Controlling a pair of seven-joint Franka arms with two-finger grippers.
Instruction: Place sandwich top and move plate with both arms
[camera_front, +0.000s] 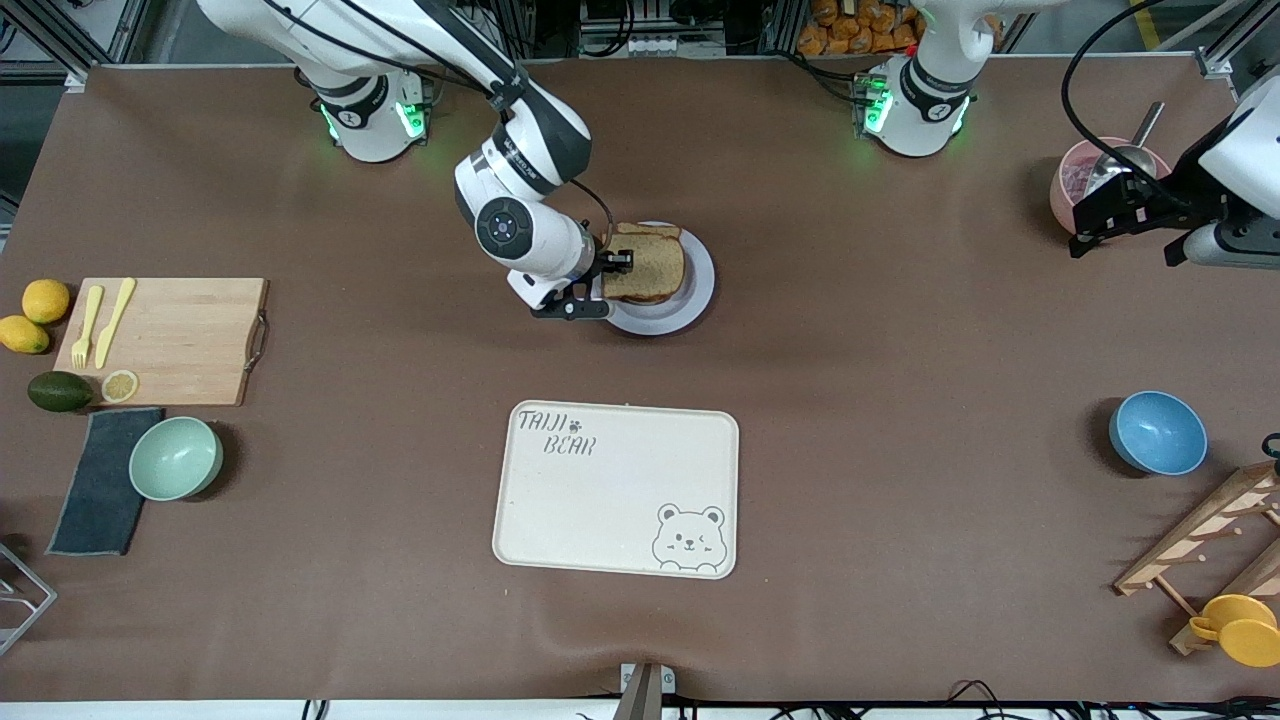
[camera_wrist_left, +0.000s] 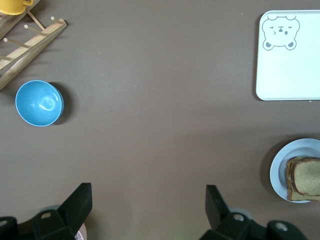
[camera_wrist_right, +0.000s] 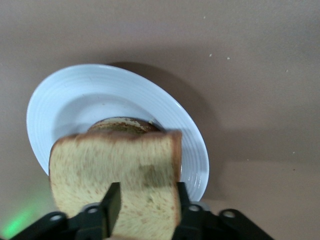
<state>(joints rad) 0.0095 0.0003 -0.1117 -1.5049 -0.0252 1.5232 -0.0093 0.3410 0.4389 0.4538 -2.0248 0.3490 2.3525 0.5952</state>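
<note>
Now right gripper (camera_wrist_right: 145, 210) fingers release sandwich top (camera_wrist_right: 117, 185), seemingly above plate (camera_front: 690, 300); left gripper (camera_wrist_left: 147, 212) spread wide, waiting over brown table (camera_front: 900, 350).

Robotics laboratory arranged as a mock kitchen. Two arms are bolted to a brown-covered table (camera_front: 900, 420), with aluminium framing (camera_front: 60, 40) and loose cables (camera_front: 1000, 695) at its edges. Kitchen props are staged on it: cutting board (camera_front: 180, 340), bowls, bear-printed tray (camera_front: 617, 488).

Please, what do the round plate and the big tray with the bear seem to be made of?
The plate looks like glazed ceramic: pale, glossy, with fine concentric ridges; hard plastic is possible. The tray looks like matte cream plastic or fibre composite, with a printed bear and no shine.
</note>
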